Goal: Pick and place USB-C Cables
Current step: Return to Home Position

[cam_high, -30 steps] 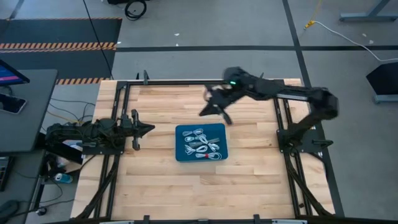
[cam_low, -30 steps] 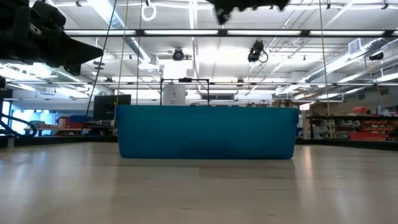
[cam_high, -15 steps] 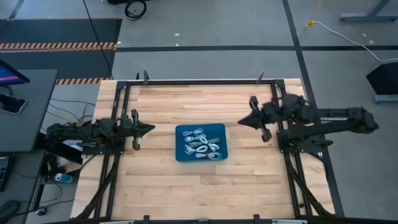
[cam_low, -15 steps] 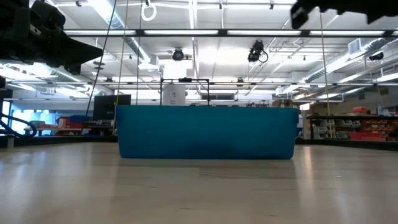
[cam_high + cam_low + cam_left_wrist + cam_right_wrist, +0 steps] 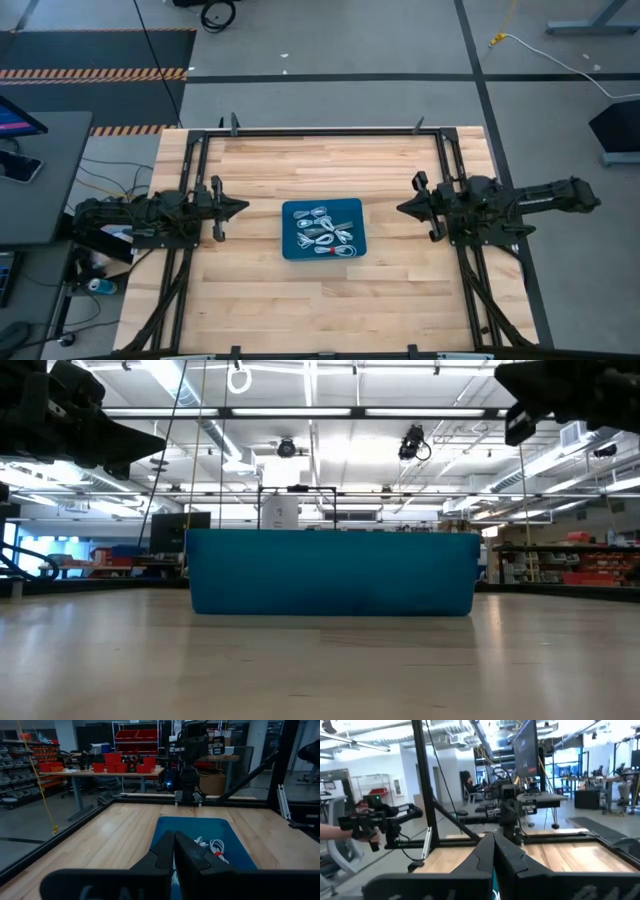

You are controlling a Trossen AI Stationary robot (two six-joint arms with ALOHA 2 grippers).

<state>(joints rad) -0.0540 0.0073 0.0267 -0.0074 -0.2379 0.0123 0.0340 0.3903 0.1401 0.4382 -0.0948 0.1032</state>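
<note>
Blue, the one bin sits in the middle of the wooden bench, holding all the USB-C Cables: small silvery coils, seemingly about nine though too crowded for a sure count, one with a red band. Two arms flank it, the left gripper near the bench's left edge and the right gripper near its right edge, both well apart from the bin. Each claw's fingers are pressed together, gripping nothing.

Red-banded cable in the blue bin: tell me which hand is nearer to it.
Right, narrowly. The red-banded cable lies right of the blue bin's middle; the right hand hangs shut off the bin's right side, the left hand shut off its left side.
</note>
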